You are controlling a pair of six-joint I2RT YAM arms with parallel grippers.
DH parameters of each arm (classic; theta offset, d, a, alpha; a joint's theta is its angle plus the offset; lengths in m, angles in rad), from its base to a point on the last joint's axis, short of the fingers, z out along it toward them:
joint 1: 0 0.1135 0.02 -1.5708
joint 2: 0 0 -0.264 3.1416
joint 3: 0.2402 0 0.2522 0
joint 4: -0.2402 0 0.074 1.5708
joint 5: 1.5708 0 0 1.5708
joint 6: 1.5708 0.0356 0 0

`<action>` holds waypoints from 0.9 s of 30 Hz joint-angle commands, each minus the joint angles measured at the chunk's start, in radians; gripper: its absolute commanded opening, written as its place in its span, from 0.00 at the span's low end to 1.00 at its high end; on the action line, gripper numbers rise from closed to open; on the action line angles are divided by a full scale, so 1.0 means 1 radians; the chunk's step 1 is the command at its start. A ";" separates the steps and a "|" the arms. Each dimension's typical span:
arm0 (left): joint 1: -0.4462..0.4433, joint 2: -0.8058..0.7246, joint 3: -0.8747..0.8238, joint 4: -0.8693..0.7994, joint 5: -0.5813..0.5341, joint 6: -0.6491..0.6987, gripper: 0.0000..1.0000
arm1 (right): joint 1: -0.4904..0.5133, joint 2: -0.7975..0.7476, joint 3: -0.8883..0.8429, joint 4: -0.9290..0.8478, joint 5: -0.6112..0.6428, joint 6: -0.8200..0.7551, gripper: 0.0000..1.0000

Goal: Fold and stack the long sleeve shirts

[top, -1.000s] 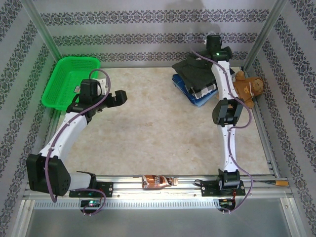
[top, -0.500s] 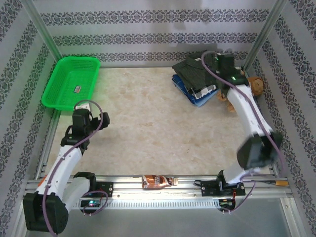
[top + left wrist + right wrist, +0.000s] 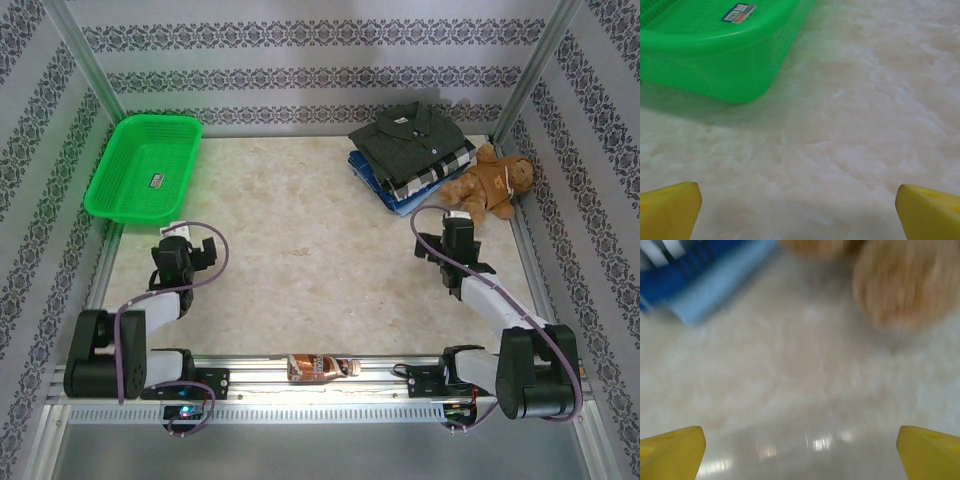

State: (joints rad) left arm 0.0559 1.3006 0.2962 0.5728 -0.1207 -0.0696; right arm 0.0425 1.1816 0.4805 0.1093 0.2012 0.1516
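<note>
Shirts stacked at far right of tabletop [image 3: 300, 250]. Charcoal shirt [image 3: 408, 140] on top, folded, collar toward the far side. Checked shirt [image 3: 442, 172] under it, its edge sticking out on the near right. Blue garment [image 3: 396, 198] at the bottom, showing at the near left edge of the stack. Bear [image 3: 492, 184] lies just right of the stack, touching or nearly so, can't tell which.

Left pincer [image 3: 188, 245] released, jaws wide, nothing between them. It sits low over the near left tabletop, arm folded back toward its base. The left wrist view has yellow fingertips [image 3: 670, 210] at both bottom corners, bare tabletop between them. Green basket [image 3: 104, 182] at far left, just beyond this pincer, with a small label inside.

Right pincer [image 3: 447, 234] released too, jaws wide, holding nothing. It is low over the near right tabletop, near side of the bear and stack, apart from both. The right wrist view is blurred: blue garment at top left, bear's brown fur at top right, bare tabletop between the yellow tips.

Brown bottle [image 3: 320, 368] lies on its side on the near rail between the two arm bases.
</note>
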 commanded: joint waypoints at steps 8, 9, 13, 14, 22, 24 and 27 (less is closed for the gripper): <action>0.011 0.320 -0.022 0.652 0.308 0.042 0.99 | 0.010 0.349 -0.129 0.889 0.025 -0.100 0.98; 0.013 0.261 0.031 0.441 0.304 0.044 0.99 | 0.006 0.359 -0.125 0.890 0.032 -0.091 0.98; -0.006 0.281 0.095 0.346 0.270 0.057 0.99 | 0.002 0.347 -0.125 0.869 0.027 -0.090 0.98; -0.007 0.291 0.090 0.371 0.269 0.057 0.99 | 0.002 0.327 -0.115 0.814 0.025 -0.091 0.98; -0.005 0.287 0.089 0.370 0.270 0.055 0.99 | 0.008 0.327 -0.112 0.816 0.046 -0.091 0.98; -0.006 0.290 0.086 0.381 0.270 0.056 0.99 | -0.006 0.326 -0.111 0.808 0.024 -0.081 0.98; -0.006 0.289 0.086 0.381 0.266 0.056 0.99 | -0.001 0.323 -0.118 0.817 0.029 -0.086 0.98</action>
